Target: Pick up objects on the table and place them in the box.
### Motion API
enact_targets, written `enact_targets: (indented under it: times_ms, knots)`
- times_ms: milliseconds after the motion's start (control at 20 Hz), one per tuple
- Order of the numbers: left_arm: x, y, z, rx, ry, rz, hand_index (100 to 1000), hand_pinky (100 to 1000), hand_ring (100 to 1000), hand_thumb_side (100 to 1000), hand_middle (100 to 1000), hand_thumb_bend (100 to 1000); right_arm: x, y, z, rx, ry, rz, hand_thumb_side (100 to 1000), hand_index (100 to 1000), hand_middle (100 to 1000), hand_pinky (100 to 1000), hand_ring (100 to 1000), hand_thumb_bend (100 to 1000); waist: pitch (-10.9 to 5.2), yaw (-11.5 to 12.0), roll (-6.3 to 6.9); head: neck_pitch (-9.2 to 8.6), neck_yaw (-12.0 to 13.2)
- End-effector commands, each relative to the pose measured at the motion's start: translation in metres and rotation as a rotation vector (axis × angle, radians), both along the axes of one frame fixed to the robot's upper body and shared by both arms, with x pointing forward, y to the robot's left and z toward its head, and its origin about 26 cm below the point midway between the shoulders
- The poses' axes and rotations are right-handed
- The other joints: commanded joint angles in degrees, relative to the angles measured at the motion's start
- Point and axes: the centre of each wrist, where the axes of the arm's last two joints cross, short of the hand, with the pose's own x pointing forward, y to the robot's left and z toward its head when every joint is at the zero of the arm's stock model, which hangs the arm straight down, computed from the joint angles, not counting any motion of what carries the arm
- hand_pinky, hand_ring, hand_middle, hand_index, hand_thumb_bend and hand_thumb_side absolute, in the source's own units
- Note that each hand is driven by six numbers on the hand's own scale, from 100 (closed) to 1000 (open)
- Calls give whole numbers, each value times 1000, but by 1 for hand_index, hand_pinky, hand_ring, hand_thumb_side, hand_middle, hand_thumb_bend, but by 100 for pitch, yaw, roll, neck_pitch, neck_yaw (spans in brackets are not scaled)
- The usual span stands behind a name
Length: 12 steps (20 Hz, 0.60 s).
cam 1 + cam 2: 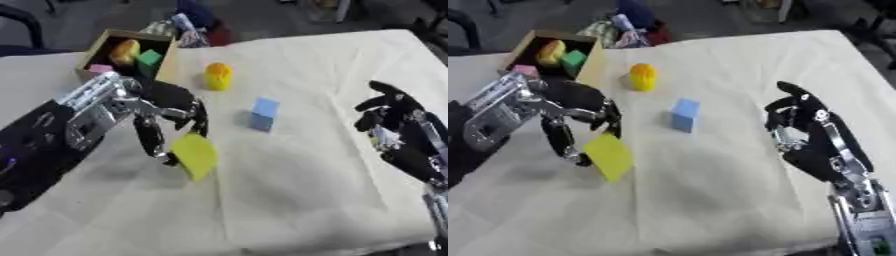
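Left hand (pixel 162 117) was the busy one, fingers and thumb curled down and pinching a thick yellow-green cube across its width, the piece hanging tilted just above the cloth-covered desk (pixel 306 190), near the desk's left-middle. That was a hold across the cube, between thumb and fingers, and my read was that the piece could swing or slip out on the way up to the box (pixel 166 55). The box stood at the far left corner of the desk, already carrying a yellow thing, a green block and something pink at its near edge, so a careless drop might have bounced off those or caught the near wall, since the piece is wide and the free room inside looked small. The round yellow thing (pixel 217 76) stood just beside the box, on its right, and a wide swing of the forearm could have knocked it over. The blue cube (pixel 263 114) sat near the desk's middle, well clear of that path. The left arm came in low from the left edge, wrist bent so the fingers pointed down. Over by the right edge, the right hand (pixel 811 132) rested idle, fingers relaxed and slightly bent, holding nothing.
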Motion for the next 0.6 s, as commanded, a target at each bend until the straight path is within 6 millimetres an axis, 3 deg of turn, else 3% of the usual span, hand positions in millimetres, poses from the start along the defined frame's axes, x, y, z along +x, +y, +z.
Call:
enact_targets:
  times_ms: [50, 150, 300, 450, 600]
  knots:
    - [2, 31, 48, -87, -96, 109, 618, 534, 443, 102, 447, 297, 1, -3, 6, -9, -18, -9, 450, 923, 636, 563, 563, 100, -46, 17, 17, 25, -11]
    - [17, 53, 59, -179, -129, 270, 630, 545, 448, 103, 453, 293, 1, -3, 4, -11, -13, -8, 449, 922, 636, 564, 563, 100, -71, 21, 9, 25, -4]
    - [46, 81, 59, -267, -206, 525, 653, 568, 465, 114, 470, 274, 0, -4, 2, -11, -6, -8, 449, 922, 636, 564, 563, 100, -99, 16, -3, 25, 8]
    - [73, 101, 47, -331, -326, 787, 662, 568, 465, 116, 471, 234, 0, -4, 1, -9, 0, -6, 449, 922, 636, 564, 563, 100, -117, -4, -20, 25, 11]
    - [93, 106, 25, -362, -410, 988, 685, 584, 483, 120, 490, 220, 0, -2, 0, -7, 3, 0, 448, 923, 636, 564, 563, 100, -128, -40, -29, 25, 38]
